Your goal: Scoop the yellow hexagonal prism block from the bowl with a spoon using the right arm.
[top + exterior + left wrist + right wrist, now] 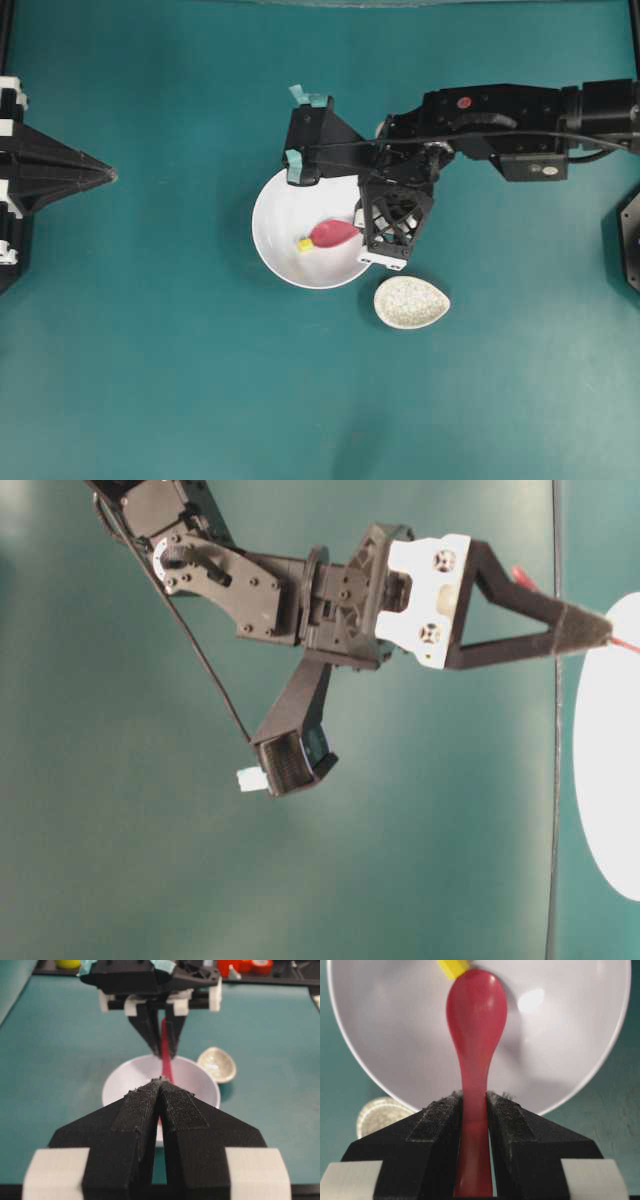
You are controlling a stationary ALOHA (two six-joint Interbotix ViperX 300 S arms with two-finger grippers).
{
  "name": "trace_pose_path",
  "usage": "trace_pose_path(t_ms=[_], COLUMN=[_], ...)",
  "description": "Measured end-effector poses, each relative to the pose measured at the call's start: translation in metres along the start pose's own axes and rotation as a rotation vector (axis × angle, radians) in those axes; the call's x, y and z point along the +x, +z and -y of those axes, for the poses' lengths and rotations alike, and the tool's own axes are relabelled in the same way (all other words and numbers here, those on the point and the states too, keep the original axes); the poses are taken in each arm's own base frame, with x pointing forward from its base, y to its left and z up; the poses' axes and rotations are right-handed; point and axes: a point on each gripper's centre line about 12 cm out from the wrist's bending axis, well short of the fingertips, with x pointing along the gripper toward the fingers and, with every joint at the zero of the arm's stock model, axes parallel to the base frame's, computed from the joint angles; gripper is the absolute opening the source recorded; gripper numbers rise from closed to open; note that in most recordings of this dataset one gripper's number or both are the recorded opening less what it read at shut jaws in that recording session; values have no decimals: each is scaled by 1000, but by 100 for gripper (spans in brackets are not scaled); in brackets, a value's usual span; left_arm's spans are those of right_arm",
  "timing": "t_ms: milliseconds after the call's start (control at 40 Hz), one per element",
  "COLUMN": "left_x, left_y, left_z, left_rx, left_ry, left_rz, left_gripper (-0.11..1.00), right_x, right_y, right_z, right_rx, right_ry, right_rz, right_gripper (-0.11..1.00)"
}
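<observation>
While the right gripper (475, 1110) pinches the handle of the spoon (476, 1025) between its 2 pads, the scoop reaches into the bowl (570, 1060) in the upper half of the frame. At the top edge, the yellow hexagonal prism block (452, 967) touches the scoop's tip. It looks light and hard, so it may slide away; the glossy spoon seems stiff. The left gripper (160, 1087) is pressed together, holding nothing.

Yellow block (453, 968) at spoon (476, 1015) tip (inside white bowl (570, 1035))
</observation>
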Motion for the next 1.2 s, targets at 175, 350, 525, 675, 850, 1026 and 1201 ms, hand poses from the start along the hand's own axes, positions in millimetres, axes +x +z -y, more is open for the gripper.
trace_pose_path(t_ms=[175, 350, 525, 675, 850, 1026, 1201], left_x=[0, 0, 0, 0, 0, 0, 0], left_y=[-1, 0, 0, 0, -1, 0, 0], left_z=[0, 0, 0, 0, 0, 0, 0], left_rx=[0, 0, 0, 0, 0, 0, 0], left_ry=[0, 0, 0, 0, 0, 0, 0], left_rz=[-2, 0, 0, 0, -2, 0, 0], left_gripper=[0, 0, 0, 0, 0, 0, 0], right_x=[0, -1, -1, -1, -1, -2, -2], right_y=[6, 9, 12, 16, 19, 22, 23], right_z=[-5, -8, -10, -10, -9, -10, -9], right_rx=[-17, -24, -31, -48, -68, -75, -76], right_ry=[1, 2, 3, 2, -1, -2, -3], right_rz=[19, 33, 56, 89, 120, 142, 149], right_gripper=[24, 24, 24, 24, 24, 24, 24])
